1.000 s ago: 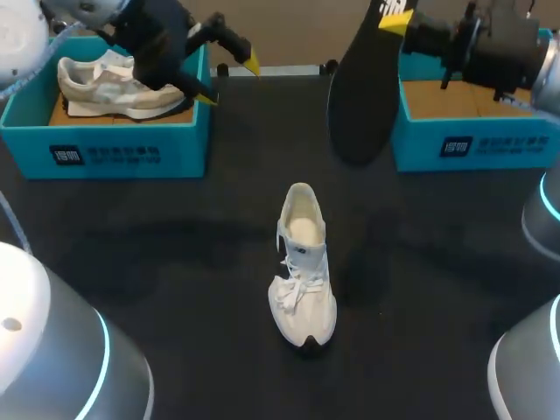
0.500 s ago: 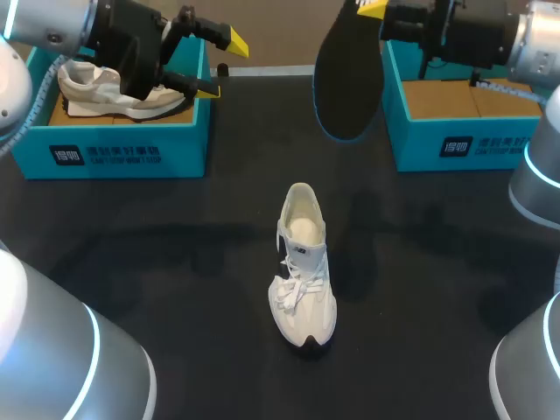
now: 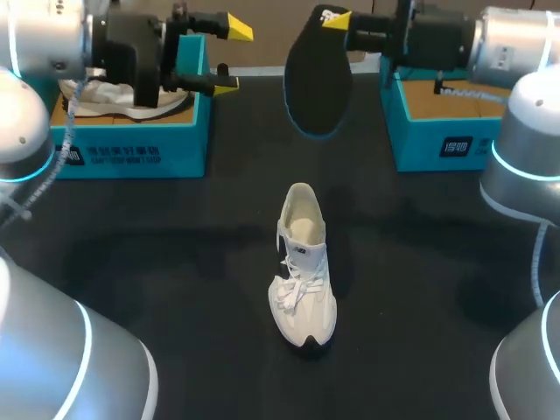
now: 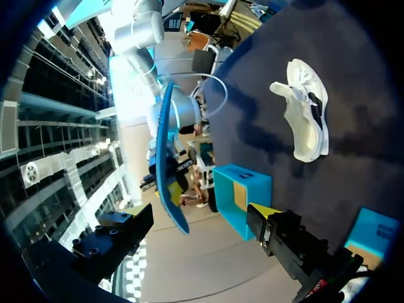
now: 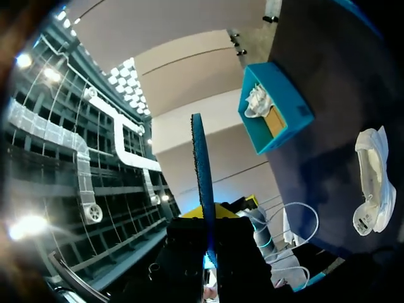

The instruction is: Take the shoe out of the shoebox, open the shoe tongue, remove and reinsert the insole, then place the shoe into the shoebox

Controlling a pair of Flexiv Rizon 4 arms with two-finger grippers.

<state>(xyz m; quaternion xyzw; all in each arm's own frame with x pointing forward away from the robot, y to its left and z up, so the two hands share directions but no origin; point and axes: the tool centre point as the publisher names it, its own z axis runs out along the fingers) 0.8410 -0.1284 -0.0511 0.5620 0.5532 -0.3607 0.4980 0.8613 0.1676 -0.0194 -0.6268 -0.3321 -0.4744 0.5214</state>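
A white laced shoe [image 3: 303, 265] stands on the black table in the middle, heel end towards the back; it also shows in the wrist views as the white shoe [image 4: 307, 118] and the white shoe [image 5: 371, 184]. My right gripper [image 3: 338, 19] is shut on the top end of a black insole [image 3: 317, 77] with a blue edge, which hangs upright in the air behind the shoe. The insole [image 5: 201, 165] is edge-on between that gripper's [image 5: 212, 218] fingers. My left gripper [image 3: 229, 57] is open and holds nothing, in the air by the left shoebox [image 3: 131, 144], facing the insole [image 4: 169, 169].
The teal left shoebox holds a beige sneaker [image 3: 131, 98]. A second teal shoebox [image 3: 437, 131] stands at the back right, under my right arm, showing a bare cardboard floor. Both arms' bases rise at the table's near corners.
My right arm has carried the insole leftwards, towards the table's middle. My left gripper has lifted a little near the left box and stayed open. The white shoe has not moved.
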